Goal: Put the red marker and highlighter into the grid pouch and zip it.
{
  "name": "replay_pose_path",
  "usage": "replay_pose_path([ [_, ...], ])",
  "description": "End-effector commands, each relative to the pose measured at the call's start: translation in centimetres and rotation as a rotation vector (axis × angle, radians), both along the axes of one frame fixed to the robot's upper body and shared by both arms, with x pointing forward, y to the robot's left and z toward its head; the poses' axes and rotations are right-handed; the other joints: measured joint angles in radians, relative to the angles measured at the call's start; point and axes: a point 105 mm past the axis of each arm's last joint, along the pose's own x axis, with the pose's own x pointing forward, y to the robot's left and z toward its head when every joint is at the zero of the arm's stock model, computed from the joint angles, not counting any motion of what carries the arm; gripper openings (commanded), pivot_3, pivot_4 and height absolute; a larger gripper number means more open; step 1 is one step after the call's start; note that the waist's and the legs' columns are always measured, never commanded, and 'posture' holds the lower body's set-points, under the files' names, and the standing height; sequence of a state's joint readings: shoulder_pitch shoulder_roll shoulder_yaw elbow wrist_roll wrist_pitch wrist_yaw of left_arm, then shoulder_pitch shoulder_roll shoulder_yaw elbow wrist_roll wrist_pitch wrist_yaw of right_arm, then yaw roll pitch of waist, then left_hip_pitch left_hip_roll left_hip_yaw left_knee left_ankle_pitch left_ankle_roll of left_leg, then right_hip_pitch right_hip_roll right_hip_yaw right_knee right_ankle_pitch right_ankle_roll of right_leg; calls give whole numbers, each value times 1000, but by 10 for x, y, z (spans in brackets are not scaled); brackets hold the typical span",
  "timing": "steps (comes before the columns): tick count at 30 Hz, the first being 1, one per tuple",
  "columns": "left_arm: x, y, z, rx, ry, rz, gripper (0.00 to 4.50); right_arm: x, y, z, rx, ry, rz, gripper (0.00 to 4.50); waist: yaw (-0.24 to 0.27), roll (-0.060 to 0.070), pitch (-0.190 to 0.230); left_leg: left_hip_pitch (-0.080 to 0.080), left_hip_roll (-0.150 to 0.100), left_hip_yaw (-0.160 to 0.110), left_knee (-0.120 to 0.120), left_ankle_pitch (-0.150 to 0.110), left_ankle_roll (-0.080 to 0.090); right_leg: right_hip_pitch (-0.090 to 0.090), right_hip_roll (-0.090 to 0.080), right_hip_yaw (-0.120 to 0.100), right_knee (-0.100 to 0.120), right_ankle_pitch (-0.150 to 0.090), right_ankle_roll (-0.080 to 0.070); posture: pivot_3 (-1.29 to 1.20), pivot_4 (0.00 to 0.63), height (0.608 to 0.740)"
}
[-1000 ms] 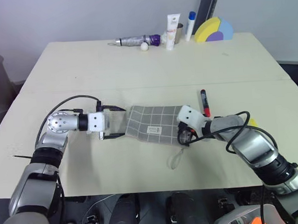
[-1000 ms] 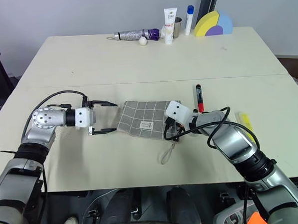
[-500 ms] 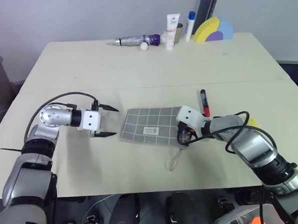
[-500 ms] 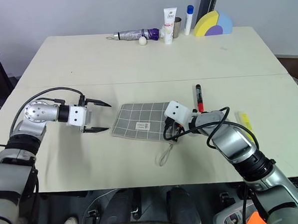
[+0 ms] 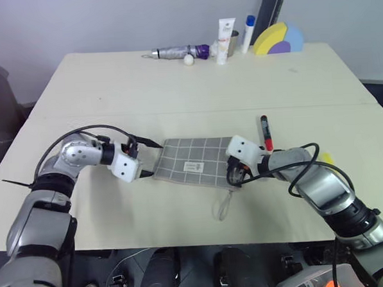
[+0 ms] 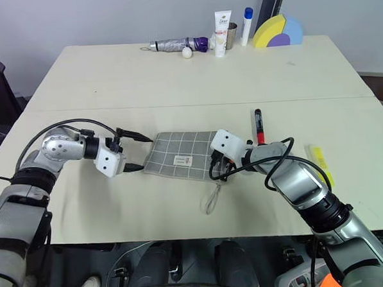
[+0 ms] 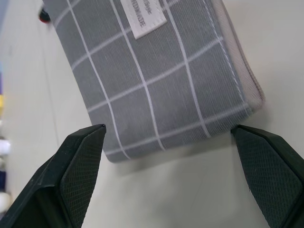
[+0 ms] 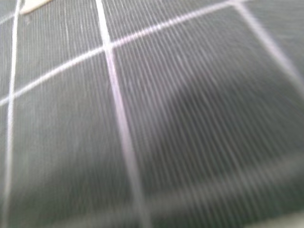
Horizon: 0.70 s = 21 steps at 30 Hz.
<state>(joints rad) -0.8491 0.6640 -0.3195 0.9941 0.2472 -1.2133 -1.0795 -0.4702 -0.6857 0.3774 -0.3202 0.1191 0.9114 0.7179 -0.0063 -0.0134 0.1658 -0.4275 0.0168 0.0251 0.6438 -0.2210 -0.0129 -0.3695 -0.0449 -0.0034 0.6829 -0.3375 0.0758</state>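
a: where's the grid pouch (image 5: 195,161)?
b: flat on the bench (image 5: 176,93), mid-front, label up, cord pull trailing toward the near edge.
a: and the left claw (image 6: 135,151)?
b: released, fingers spread wide at the pouch's left end, one tip off each corner, not gripping it.
a: right claw (image 5: 235,175)?
b: clenched, pressed at the pouch's right end.
a: the pens?
b: the red marker (image 5: 264,132) lies just beyond the right claw; the highlighter (image 6: 318,159) rests further right, near the forearm. both are outside the pouch.
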Motion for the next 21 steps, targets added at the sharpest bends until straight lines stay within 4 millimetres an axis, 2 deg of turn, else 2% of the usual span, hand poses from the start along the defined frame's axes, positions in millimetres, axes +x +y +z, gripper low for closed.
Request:
replay_pose_path([
  [1, -4, -12, -16, -2, 45, -26, 4500, -2, 5, 1, 7, -3, 15, 34, 0, 0, 0, 0, 0, 0, 0, 0, 0, 0, 0, 0, 0, 0, 0, 0, 150, 740],
  [7, 0, -26, -3, -135, 36, -26, 4500, -2, 4, 1, 5, -3, 12, 34, 0, 0, 0, 0, 0, 0, 0, 0, 0, 0, 0, 0, 0, 0, 0, 0, 150, 740],
  [11, -1, -27, 3, -174, 46, -25, 4500, -2, 4, 0, 5, -2, 10, 34, -5, -1, 1, 0, 0, 0, 1, 0, 0, 0, 0, 0, 0, 0, 0, 0, 150, 740],
  [15, 11, -27, 17, -335, 121, 80, 4500, -2, 5, 0, 8, -2, 10, 34, -8, -1, 1, -1, 0, 0, 0, 0, 1, -2, 0, 0, 0, 0, 0, 0, 150, 740],
  [21, 10, -17, 17, -279, 124, 87, 4500, -2, 5, 0, 7, -2, 13, 34, -8, -1, 1, -1, 0, 0, 0, 0, 1, -2, 1, 0, 0, 0, 0, 0, 150, 740],
])
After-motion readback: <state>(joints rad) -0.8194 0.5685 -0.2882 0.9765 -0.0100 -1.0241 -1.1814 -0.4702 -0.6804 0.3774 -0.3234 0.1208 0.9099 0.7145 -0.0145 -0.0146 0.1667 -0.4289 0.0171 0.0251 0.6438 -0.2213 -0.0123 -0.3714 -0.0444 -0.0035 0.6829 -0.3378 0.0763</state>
